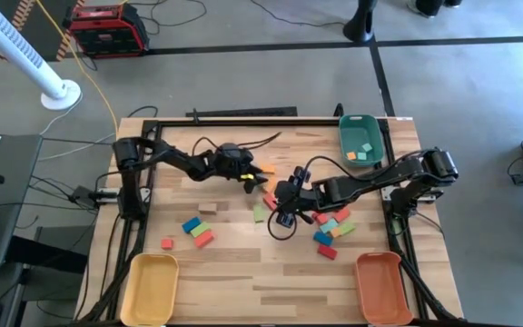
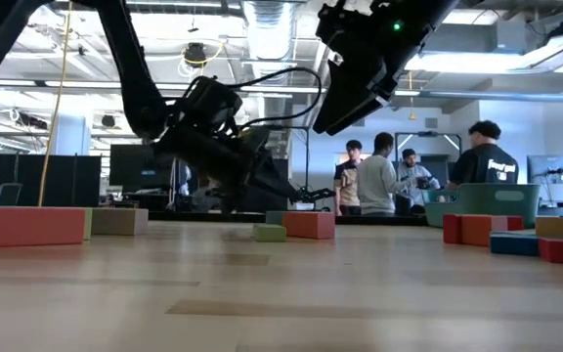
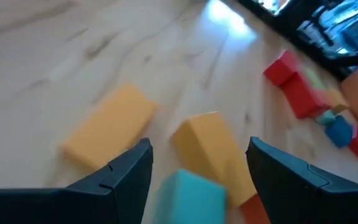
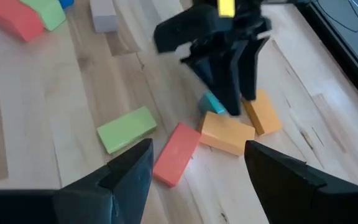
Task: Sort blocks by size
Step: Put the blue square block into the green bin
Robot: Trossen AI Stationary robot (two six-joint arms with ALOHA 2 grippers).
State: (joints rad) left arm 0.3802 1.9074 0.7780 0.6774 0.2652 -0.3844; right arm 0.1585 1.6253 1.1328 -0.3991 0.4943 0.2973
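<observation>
On the wooden table [image 1: 234,263], the left gripper [image 4: 232,102] stands open over orange blocks [image 4: 227,133] at frame centre; the right gripper [image 1: 284,218], jaws wide, is empty.

Grey concrete floor [image 1: 243,82] crossed by black tape lines; a red toolbox [image 1: 107,29] and white fan [image 1: 25,54] stand nearby. Several people [image 2: 379,176] gather, perhaps beside monitors [image 2: 140,166].
</observation>
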